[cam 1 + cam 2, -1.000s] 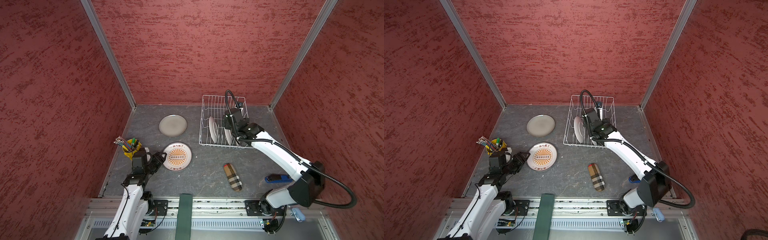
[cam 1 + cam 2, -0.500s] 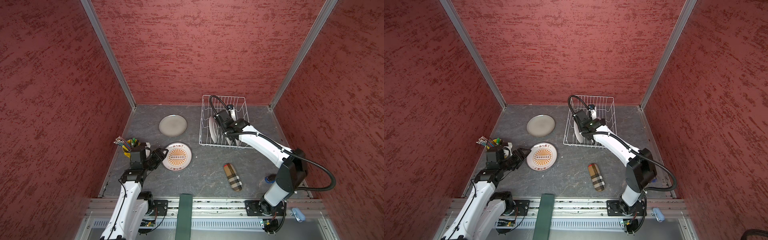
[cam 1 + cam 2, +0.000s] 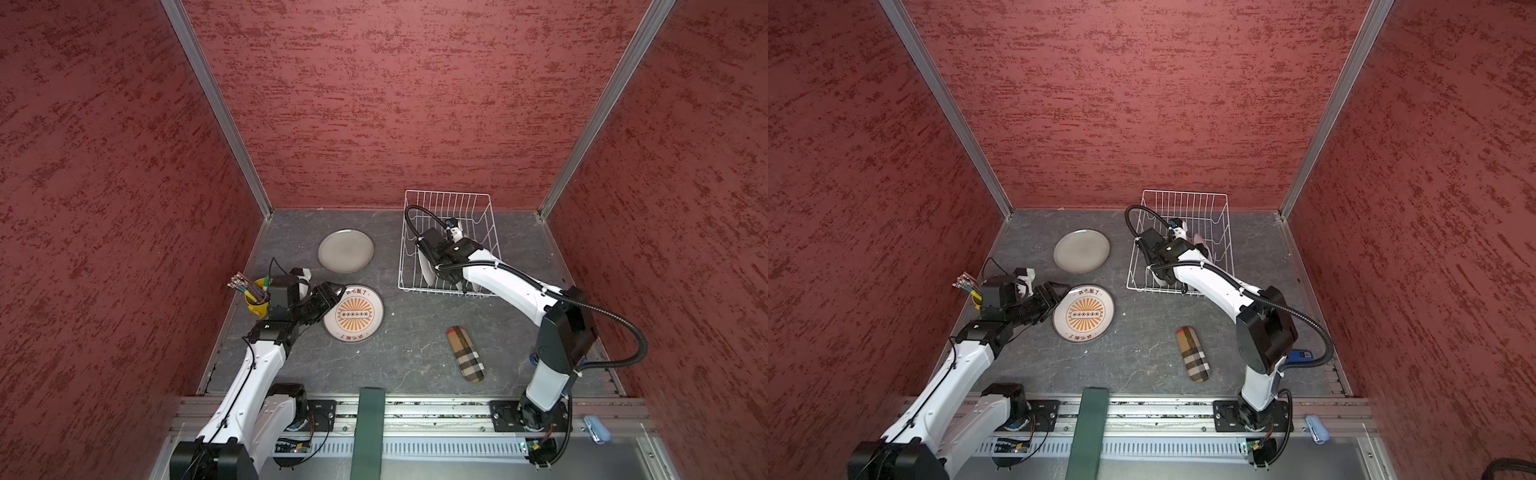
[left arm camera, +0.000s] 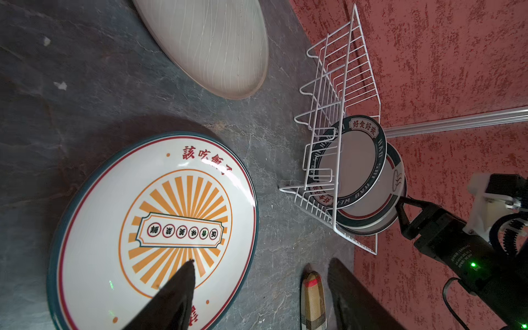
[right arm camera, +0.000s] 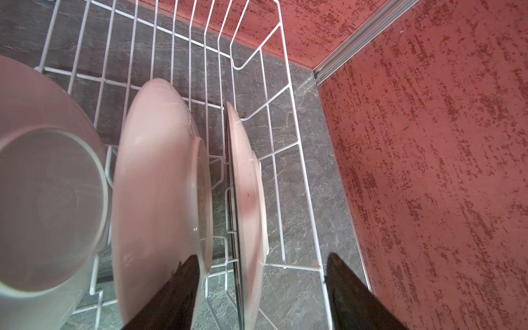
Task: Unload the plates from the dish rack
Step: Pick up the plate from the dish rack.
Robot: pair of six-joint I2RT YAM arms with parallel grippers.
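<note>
Red roughcast walls enclose a grey, stone-patterned tabletop (image 3: 407, 374). The dish rack (image 3: 449, 205) of white wire is placed at 1 o'clock from the table's middle, close to the back wall. Three plates are stood on edge among its prongs, as seen from the right wrist camera: an outer plate (image 5: 48, 200), a middle plate (image 5: 157, 185) and an end plate (image 5: 247, 185). In the left wrist view, dark green lettered rims are shown on two of them. The right gripper (image 5: 261, 255) is positioned inside the rack with its jaws spread wide. The end plate's rim is straddled by them, one finger (image 5: 177, 294) being seen in front of the middle plate and the other finger (image 5: 351, 294) out by the rack's side wires. Whether the end plate is touched by either finger cannot be told. Two more plates are laid flat on the table, apart from each other: a grey-beige plate (image 3: 345, 251) at 11 o'clock and a sunburst plate (image 3: 353, 313) at 9 o'clock. The left gripper (image 3: 334, 295) is held over the 11 o'clock rim of the sunburst plate, its jaws wide with nothing between them. A yellow cup of pens (image 3: 255, 297) is found at the table's 9 o'clock edge, beside the left arm's wrist. A plaid case (image 3: 465, 353) is laid at 5 o'clock, well apart from the plates.
</note>
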